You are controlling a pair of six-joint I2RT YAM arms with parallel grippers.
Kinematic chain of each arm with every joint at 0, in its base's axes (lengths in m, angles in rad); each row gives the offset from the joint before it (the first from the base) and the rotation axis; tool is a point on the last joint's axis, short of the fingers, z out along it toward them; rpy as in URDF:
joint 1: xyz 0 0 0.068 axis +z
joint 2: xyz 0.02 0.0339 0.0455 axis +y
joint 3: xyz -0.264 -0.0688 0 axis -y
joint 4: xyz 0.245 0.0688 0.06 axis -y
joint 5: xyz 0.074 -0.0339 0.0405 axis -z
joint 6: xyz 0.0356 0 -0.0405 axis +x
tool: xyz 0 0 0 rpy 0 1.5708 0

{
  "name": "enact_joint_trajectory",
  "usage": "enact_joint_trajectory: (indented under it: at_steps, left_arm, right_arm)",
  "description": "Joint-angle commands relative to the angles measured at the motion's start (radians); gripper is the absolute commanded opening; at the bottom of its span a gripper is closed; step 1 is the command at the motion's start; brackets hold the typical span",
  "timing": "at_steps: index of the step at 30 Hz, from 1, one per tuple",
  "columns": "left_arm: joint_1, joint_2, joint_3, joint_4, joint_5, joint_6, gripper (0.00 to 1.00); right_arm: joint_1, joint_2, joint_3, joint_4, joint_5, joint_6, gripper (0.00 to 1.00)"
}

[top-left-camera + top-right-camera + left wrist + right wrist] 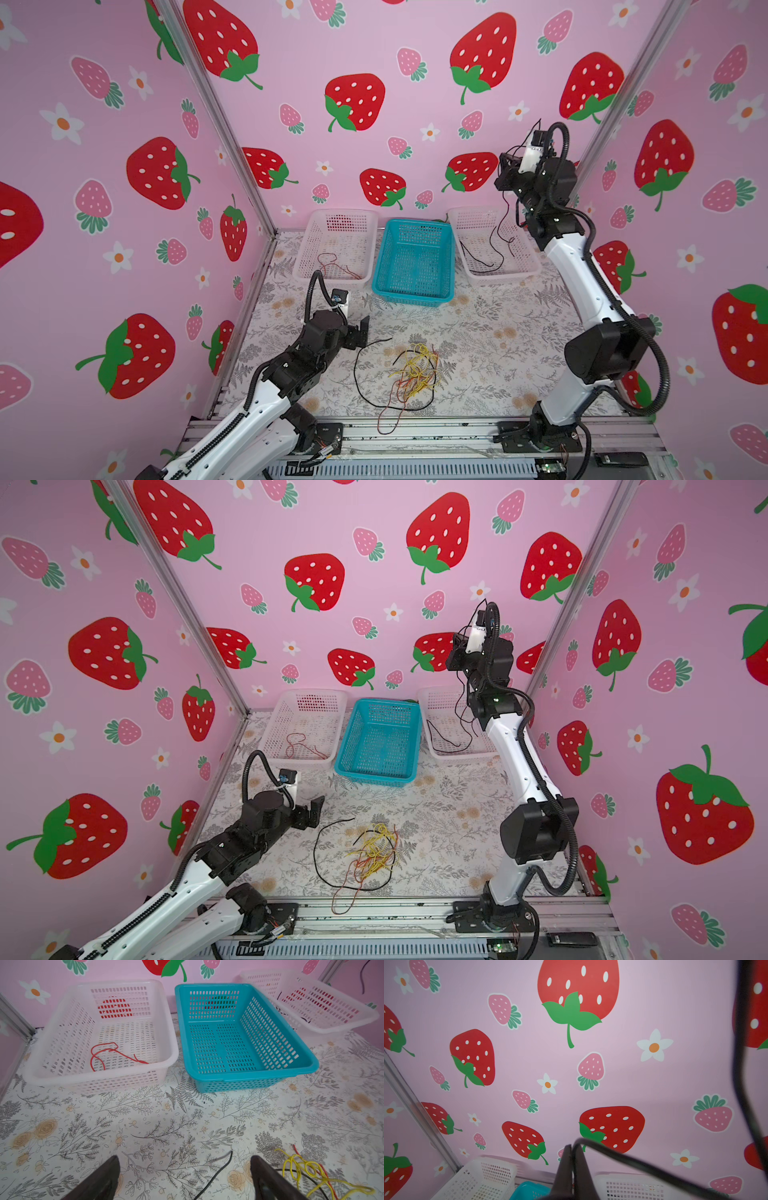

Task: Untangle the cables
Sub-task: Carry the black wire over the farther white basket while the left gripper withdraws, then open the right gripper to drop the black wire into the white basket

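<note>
Near the front edge of the table the tangled cables lie in a heap, left hand gaping wide and empty just beside them, right hand pinched tight on a black cable dangling into the far-right white basket.

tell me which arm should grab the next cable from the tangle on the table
Probably left. The left gripper is open and empty, low beside the tangle of cables. The right gripper is shut on a black cable, raised high over a white basket, farther from the tangle.
</note>
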Motion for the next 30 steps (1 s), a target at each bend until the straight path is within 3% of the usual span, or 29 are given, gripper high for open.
enact_joint_trajectory:
  at_steps: [1,6,11,15,21,30]
  left_arm:
    - [0.004,-0.015,0.001,0.042,-0.065,0.040,0.99]
    - [0.002,-0.023,-0.020,0.069,-0.057,0.046,0.99]
    - [0.001,-0.022,-0.021,0.070,-0.063,0.062,0.99]
    - [0.001,-0.022,-0.023,0.071,-0.054,0.062,0.99]
    - [0.001,-0.018,-0.022,0.071,-0.044,0.063,0.99]
    - [-0.001,-0.024,-0.025,0.070,-0.029,0.064,0.99]
  right_arm:
    - [-0.040,0.054,0.019,0.086,-0.038,0.038,0.00]
    - [-0.048,0.125,-0.013,0.146,-0.059,0.038,0.00]
    - [-0.047,0.113,-0.226,0.267,-0.025,0.112,0.00]
    - [-0.048,0.113,-0.317,0.243,0.017,0.164,0.01]
    - [-0.048,0.099,-0.373,0.153,0.040,0.222,0.16]
    - [-0.047,0.122,-0.269,-0.113,0.044,0.214,0.39]
